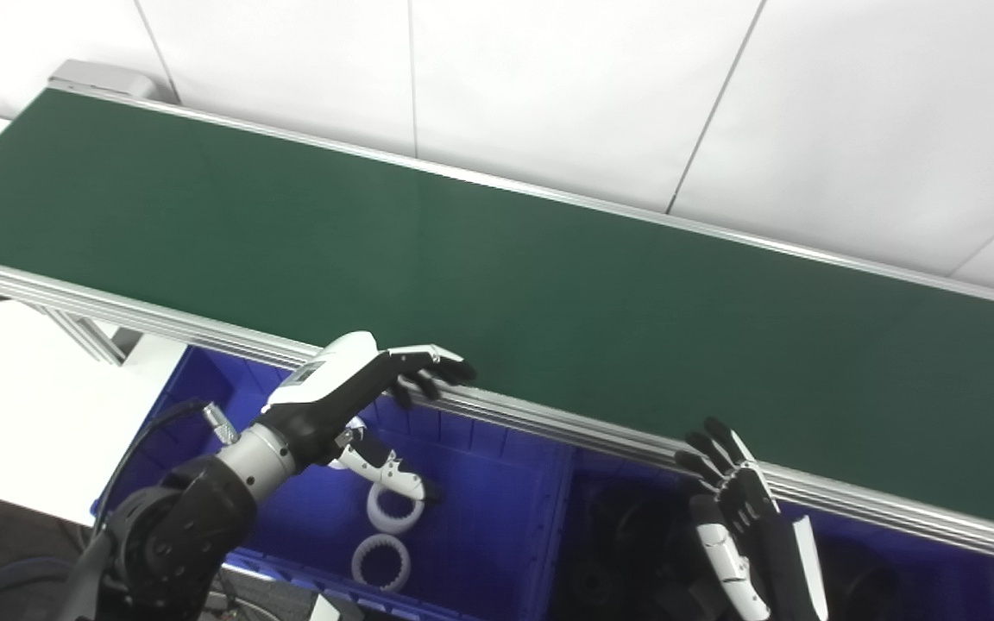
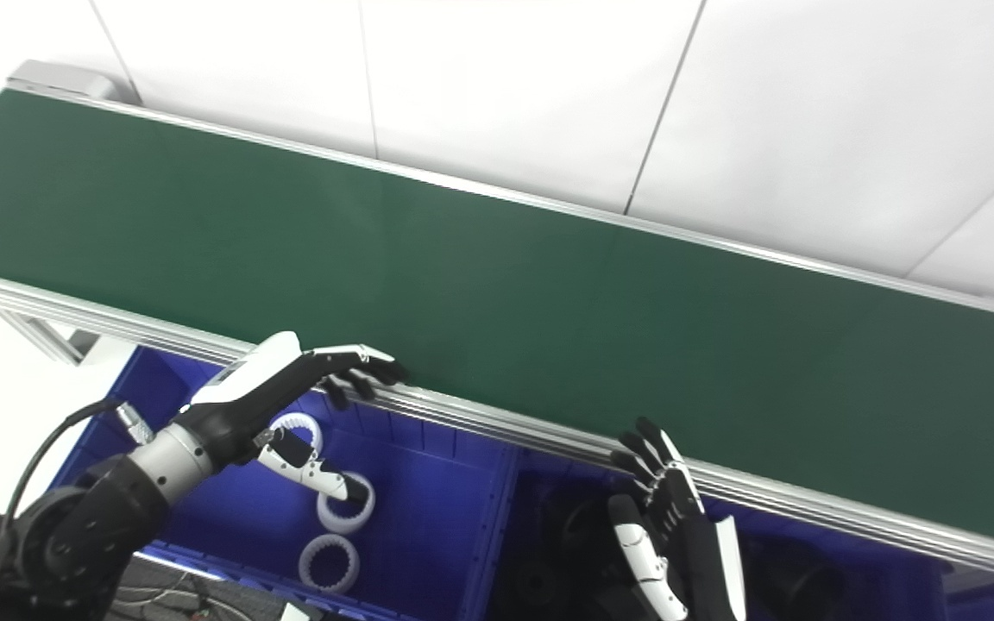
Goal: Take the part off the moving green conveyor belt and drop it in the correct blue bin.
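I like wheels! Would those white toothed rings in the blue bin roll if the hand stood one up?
Probably yes: the white rings are round, so on edge one might roll. Lying flat, as now, they should stay put. They look like stiff plastic, likely light.

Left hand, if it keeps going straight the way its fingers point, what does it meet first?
The left hand points up and right, its fingertips already at the belt's metal side rail. It would probably meet that rail first, then the bare green belt; depth is unclear.

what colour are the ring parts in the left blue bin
White; the toothed ring parts show best in the right eye view, against the left blue bin.
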You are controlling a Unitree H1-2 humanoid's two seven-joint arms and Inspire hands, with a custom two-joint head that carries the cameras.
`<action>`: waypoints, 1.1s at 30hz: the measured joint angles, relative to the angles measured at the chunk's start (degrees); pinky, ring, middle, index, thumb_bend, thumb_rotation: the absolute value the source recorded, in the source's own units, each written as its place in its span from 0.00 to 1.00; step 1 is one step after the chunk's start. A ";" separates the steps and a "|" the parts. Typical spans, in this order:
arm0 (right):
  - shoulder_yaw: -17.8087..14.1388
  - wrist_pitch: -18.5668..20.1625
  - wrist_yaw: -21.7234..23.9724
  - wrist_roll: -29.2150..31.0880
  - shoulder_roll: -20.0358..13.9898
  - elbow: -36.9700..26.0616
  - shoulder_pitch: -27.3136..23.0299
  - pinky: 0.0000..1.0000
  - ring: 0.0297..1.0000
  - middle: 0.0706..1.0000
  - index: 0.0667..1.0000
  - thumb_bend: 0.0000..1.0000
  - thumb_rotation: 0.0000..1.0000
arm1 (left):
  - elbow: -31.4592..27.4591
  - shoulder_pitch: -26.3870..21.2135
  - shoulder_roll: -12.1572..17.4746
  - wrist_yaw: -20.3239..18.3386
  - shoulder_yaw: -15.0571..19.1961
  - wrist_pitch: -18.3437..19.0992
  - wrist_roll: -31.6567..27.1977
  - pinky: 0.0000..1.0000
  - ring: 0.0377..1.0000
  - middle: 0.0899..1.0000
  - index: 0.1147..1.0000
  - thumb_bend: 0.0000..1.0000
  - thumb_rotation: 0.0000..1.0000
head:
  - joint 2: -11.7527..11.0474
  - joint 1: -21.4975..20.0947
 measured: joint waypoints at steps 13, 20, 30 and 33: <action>1.34 -0.58 -1.48 -3.70 2.38 1.55 0.43 0.71 0.80 0.83 0.88 0.55 0.72 | 11.87 2.21 -6.72 3.63 -3.52 -6.17 -16.45 0.66 0.71 0.75 0.76 0.91 0.54 | -2.55 -6.58; 2.13 -1.35 -2.63 -5.43 3.14 1.60 0.92 0.71 0.80 0.83 0.88 0.56 0.74 | 17.81 2.57 -9.74 4.34 -4.43 -7.43 -20.65 0.68 0.71 0.75 0.76 0.86 0.53 | -2.81 -9.49; 2.65 -2.03 -4.27 -7.13 4.38 2.40 0.96 0.73 0.80 0.84 0.89 0.54 0.76 | 22.49 2.26 -9.10 4.21 -3.35 -8.64 -25.59 0.74 0.78 0.80 0.81 0.87 0.55 | -3.34 -12.65; 2.85 -2.04 -4.66 -7.47 4.79 2.92 0.96 0.73 0.80 0.84 0.89 0.54 0.76 | 22.61 1.99 -8.67 4.05 -3.44 -8.66 -25.59 0.74 0.79 0.80 0.81 0.88 0.56 | -3.43 -13.18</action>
